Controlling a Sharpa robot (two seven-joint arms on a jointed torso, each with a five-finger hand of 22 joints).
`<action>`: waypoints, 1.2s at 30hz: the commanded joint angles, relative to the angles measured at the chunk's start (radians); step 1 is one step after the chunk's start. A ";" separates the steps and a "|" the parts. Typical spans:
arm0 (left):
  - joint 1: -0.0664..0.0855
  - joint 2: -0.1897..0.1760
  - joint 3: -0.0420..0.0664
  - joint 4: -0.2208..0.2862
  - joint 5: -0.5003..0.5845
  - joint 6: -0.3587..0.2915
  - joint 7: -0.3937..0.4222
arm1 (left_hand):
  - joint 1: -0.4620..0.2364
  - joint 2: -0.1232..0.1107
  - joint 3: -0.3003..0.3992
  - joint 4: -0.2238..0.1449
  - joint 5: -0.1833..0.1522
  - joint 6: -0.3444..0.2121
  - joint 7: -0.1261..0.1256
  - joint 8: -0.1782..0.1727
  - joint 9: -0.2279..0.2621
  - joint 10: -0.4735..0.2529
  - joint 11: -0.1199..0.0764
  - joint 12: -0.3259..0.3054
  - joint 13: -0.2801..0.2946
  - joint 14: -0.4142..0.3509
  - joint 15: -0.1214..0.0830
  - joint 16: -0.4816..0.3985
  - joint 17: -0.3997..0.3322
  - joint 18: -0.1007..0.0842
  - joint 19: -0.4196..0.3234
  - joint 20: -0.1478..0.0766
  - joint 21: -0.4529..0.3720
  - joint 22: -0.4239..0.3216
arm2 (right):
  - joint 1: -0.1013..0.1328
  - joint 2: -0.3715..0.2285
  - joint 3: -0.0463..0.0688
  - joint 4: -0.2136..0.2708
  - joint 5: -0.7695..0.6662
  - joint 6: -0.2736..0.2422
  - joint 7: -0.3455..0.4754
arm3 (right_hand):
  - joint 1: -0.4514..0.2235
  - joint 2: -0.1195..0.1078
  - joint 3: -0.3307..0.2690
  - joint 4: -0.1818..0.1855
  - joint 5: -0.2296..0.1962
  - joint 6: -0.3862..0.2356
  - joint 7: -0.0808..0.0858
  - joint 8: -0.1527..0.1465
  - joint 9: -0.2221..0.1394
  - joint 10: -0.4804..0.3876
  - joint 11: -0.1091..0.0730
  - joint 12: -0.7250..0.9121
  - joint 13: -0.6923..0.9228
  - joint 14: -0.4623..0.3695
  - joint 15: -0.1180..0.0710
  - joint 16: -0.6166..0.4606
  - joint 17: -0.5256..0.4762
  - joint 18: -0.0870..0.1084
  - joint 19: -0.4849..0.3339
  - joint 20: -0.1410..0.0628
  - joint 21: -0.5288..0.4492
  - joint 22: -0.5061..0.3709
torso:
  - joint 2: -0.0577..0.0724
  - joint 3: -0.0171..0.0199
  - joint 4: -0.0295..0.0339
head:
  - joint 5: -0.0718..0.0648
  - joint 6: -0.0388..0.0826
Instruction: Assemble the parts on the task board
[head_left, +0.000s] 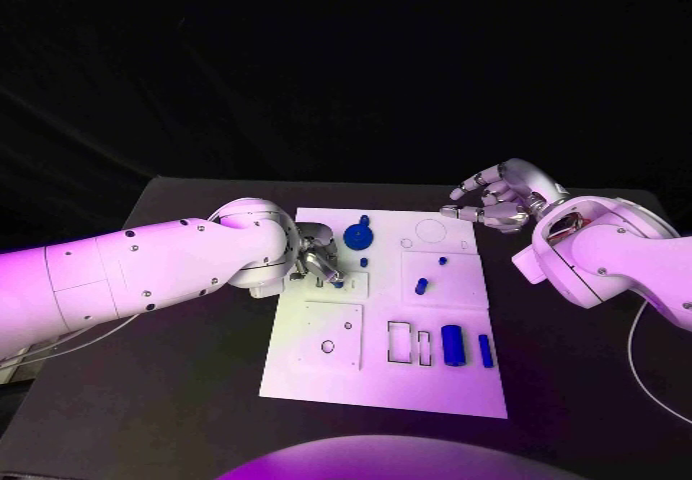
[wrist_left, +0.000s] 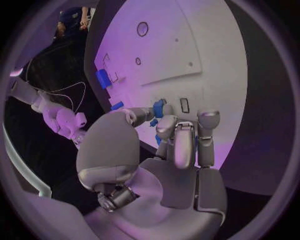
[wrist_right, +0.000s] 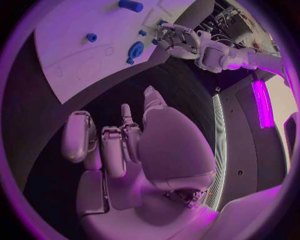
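Touching left hand (wrist_left: 178, 150) fingers (wrist_left: 164, 127), small blue part (wrist_left: 159, 107)

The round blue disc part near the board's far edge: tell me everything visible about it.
The round blue disc part looks like matte plastic with a raised centre. It lies flat on the white task board, with a small blue lobe at its far side. The left hand works just beside it; contact cannot be judged. It also shows in the right wrist view.

No legible text or labels
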 joint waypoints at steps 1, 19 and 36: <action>0.000 0.002 0.000 0.002 -0.015 0.034 -0.001 | -0.004 0.005 0.215 -0.208 0.005 0.001 -0.010 0.005 0.001 0.005 -0.001 0.006 0.001 0.049 -0.009 0.004 0.023 -0.017 0.008 -0.002 0.004 0.002 | -0.001 0.000 0.000 0.000 -0.012 0.011 0.001 | -0.007 0.005 -0.005 -0.001 0.001 0.003 -0.002 0.005 0.001 -0.006 0.002 -0.007 0.100 0.070 0.001 -0.006 0.100 0.013 -0.003 -0.003 -0.006 0.031 | 0.000 0.0004 0.0002 | 0.001 -0.001; 0.000 -0.001 -0.001 0.002 -0.026 0.054 -0.003 | -0.011 0.003 0.219 -0.213 0.014 0.002 -0.012 0.009 0.003 0.009 -0.002 0.010 0.005 0.049 -0.010 0.004 0.023 -0.017 0.008 -0.002 0.006 0.003 | -0.001 0.000 0.000 0.000 -0.012 0.010 0.001 | -0.007 0.005 -0.006 -0.001 0.001 0.003 -0.002 0.006 0.001 -0.005 0.001 -0.006 0.101 0.070 0.001 -0.006 0.101 0.013 -0.002 -0.003 -0.005 0.032 | 0.001 -0.0005 0.0005 | -0.001 -0.002; -0.001 -0.010 0.000 0.017 -0.002 -0.006 0.003 | -0.028 0.011 0.224 -0.214 0.018 0.007 -0.016 0.017 0.005 0.019 -0.005 0.019 0.016 0.049 -0.012 0.004 0.023 -0.020 0.016 -0.004 0.012 0.016 | -0.001 -0.002 0.000 0.001 -0.013 0.006 0.001 | -0.008 0.006 -0.007 -0.001 0.001 0.004 -0.002 0.007 0.002 -0.006 0.001 -0.007 0.100 0.070 0.001 -0.006 0.100 0.013 -0.003 -0.003 -0.006 0.031 | 0.000 -0.0007 -0.0007 | 0.000 -0.002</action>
